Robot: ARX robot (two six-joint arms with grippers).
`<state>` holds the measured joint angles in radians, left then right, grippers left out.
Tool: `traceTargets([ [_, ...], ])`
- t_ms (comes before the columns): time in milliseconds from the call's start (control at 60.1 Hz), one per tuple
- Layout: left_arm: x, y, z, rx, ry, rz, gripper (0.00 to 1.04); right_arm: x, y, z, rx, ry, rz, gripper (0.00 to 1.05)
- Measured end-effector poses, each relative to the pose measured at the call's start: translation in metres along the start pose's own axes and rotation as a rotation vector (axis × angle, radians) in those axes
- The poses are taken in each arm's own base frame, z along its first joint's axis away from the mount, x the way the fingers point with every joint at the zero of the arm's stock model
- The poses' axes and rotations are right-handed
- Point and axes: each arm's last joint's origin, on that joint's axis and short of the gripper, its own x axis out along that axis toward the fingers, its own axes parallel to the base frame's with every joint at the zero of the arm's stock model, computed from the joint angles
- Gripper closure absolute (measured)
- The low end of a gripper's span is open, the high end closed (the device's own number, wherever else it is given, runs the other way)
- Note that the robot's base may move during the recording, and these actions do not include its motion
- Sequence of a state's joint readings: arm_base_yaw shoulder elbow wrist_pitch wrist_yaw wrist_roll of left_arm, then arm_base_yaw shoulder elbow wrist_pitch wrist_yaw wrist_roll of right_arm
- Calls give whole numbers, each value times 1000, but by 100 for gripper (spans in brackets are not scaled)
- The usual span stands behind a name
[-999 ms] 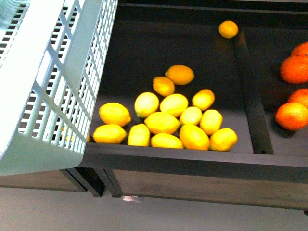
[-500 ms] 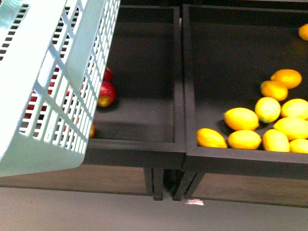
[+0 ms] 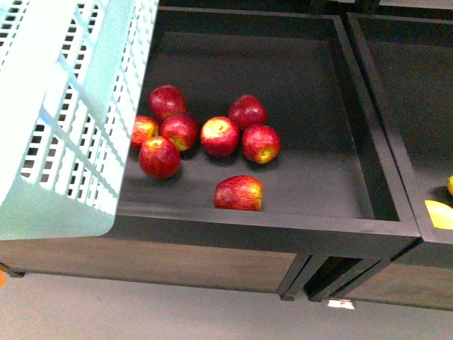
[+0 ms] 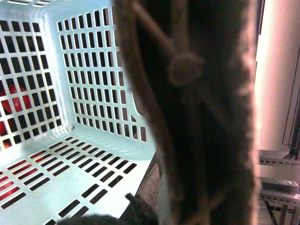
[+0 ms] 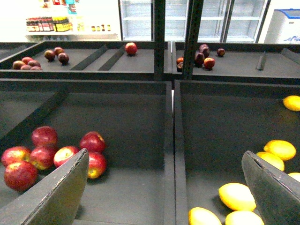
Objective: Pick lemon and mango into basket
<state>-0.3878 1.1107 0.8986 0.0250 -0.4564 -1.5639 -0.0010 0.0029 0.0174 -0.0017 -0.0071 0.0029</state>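
Two right fingers: spread wide with nothing between them. The right gripper hangs above the divider between two dark bins.
Left gripper: not made out. The left wrist view is filled by the basket's blurred brown handle right against the lens, so whether those fingers are pressed on it cannot be told.
Basket: tilted at the left of the front view, covering the near-left corner of the red-fruit bin. No fruit lies on the part of its floor that shows, and red glows through the slots.
Change: one second ago the front view faced a heap of yellow fruit, half a second ago the gap between bins, and now the red fruit. The basket has kept its place at the left.
Meaning: the robot has probably turned from the lemons towards the mango, and both picks appear to remain.
Mango: likely the oblong red-and-yellow fruit lying alone just behind the bin's front wall, apart from the red cluster.
Lemon: in the neighbouring bin to the right, one of the oblong yellow fruits heaped near the front.
Far: a back shelf of dark red fruit, then glass-door fridges.
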Motion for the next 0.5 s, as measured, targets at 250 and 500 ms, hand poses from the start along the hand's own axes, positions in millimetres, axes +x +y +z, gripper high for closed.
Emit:
traceTargets([
  [250,13,-9,-12,261,50,265,100,0,0,0,0,0,-2,9],
  [500,114,-34,-83,494,238,272,100,0,0,0,0,0,-6,9],
])
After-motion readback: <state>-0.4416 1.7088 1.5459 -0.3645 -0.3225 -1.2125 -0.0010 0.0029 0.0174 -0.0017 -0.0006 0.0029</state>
